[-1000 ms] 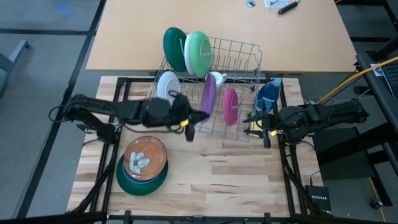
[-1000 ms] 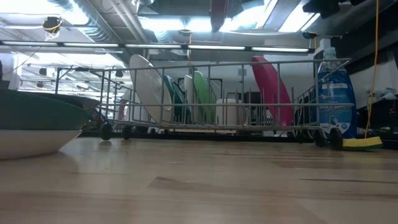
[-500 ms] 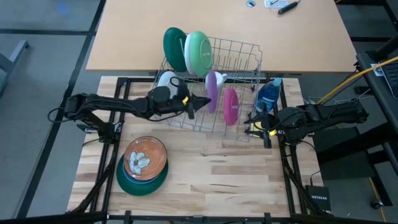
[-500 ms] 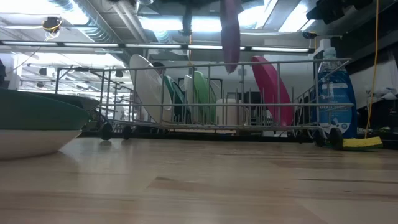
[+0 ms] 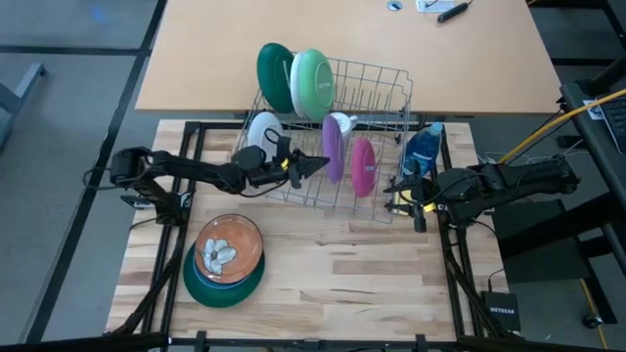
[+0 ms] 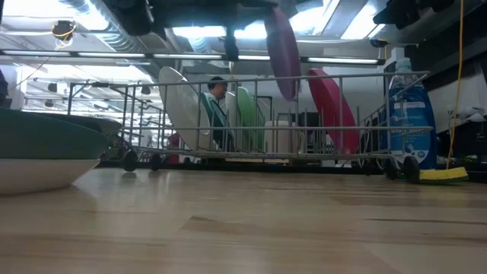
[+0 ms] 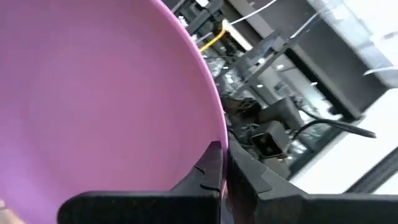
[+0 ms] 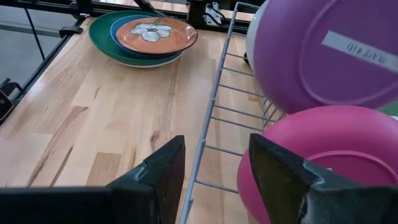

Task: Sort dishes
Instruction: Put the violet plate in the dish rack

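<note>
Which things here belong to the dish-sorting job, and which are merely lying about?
Belonging to the job:
- purple plate, gripped by the left pincer
- pink plate, white plate, dark green plate and light green plate in the rack
- stacked dishes on the table

Lying about:
- blue soap bottle
- yellow sponge

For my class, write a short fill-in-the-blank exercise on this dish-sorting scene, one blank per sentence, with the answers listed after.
1. The left gripper is shut on the rim of the ______ plate.
2. The pink plate stands on edge in the wire ______.
3. The orange flowered plate lies on a stack whose bottom dish is dark ______.
4. The right gripper waits with its fingers ______.

Answers: purple; rack; green; open
</note>
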`<state>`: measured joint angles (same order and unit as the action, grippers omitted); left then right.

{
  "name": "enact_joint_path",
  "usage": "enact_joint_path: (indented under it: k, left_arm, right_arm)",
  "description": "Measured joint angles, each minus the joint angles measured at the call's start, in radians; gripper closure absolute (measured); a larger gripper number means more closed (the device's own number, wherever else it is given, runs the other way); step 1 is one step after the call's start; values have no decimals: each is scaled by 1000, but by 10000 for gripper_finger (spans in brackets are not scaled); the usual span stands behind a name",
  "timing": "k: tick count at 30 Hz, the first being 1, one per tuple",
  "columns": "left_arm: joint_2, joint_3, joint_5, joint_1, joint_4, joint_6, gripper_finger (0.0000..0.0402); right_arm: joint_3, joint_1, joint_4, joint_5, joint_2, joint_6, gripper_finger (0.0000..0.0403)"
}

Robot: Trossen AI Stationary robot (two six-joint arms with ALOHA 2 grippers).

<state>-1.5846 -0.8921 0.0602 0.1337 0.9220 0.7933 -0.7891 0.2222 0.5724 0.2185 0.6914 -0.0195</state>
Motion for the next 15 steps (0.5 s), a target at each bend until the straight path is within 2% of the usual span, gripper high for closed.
enact_joint_path:
  k: [7,15]
  left_arm:
    - [-119,-1,-16,1,148,73,401]
    - [-163,-9,-41,1,246,91,402]
  right_arm:
    - [0,0,-3,0,0,18,221]
    - [0,0,-1,1,0,22,221]
